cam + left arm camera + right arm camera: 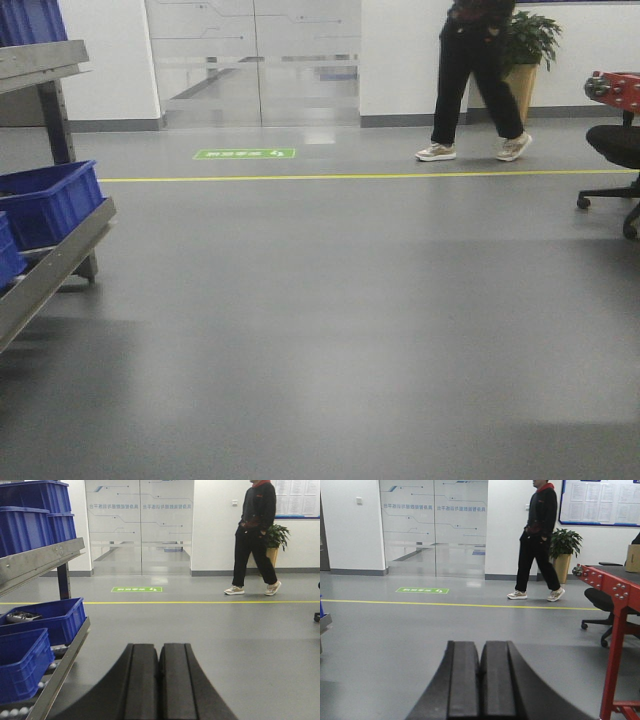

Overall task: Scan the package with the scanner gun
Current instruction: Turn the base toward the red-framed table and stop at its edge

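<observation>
Nothing of the task looks begun: the left pincer and the right pincer are each clenched on nothing, pointing out over the grey floor. Neither the package nor the scanner gun shows in any view. By this judgement, finding both, taking up the gun and scanning all remain to be done.

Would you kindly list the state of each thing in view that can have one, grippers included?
Left gripper: shut, holding nothing.
Right gripper: shut, holding nothing.
Glass doors: closed.
Person: upright, mid-stride.
Blue bin: on the lower shelf, a dark item inside.
Package: not in view.
Scanner gun: not in view.
</observation>
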Controlling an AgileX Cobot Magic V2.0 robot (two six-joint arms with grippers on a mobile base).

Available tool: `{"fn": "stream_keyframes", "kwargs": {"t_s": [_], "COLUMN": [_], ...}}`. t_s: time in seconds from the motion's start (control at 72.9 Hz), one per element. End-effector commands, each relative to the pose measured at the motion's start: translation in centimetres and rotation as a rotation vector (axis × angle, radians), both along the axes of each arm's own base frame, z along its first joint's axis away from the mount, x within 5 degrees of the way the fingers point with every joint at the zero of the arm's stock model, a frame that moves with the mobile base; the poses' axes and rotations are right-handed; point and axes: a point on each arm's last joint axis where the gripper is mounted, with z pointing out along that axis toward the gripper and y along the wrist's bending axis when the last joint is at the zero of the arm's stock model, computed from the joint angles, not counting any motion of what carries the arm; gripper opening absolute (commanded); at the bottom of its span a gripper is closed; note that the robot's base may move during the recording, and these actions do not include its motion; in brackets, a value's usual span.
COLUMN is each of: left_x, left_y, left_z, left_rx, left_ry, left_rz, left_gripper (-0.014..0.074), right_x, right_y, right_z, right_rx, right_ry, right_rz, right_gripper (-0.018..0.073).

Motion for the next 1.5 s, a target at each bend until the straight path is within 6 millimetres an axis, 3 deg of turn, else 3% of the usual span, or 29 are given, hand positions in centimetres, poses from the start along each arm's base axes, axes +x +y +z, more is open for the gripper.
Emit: {"fn": "stream_keyframes", "kwargs": {"t_s": [0.0, 1.482], "left_x": [-0.06, -0.06], "left_y": [-0.03, -0.03], "left_z": [0.23, 0.23], "left_rx": [-0.007, -0.007], "left_ry": [-0.02, -0.02], "left_rz": [-0.006, -0.006], "left_gripper": [-0.0111, -0.0111], "right_x": [-0.06, -0.06], "right_y": [-0.01, -0.01], "right_z": [0.21, 0.21], "right_rx": [-0.011, -0.011], "right_ry": [-0.024, -0.024], "right_rz": [-0.003, -0.003], "right_gripper": [-0.0168, -0.0168]}}
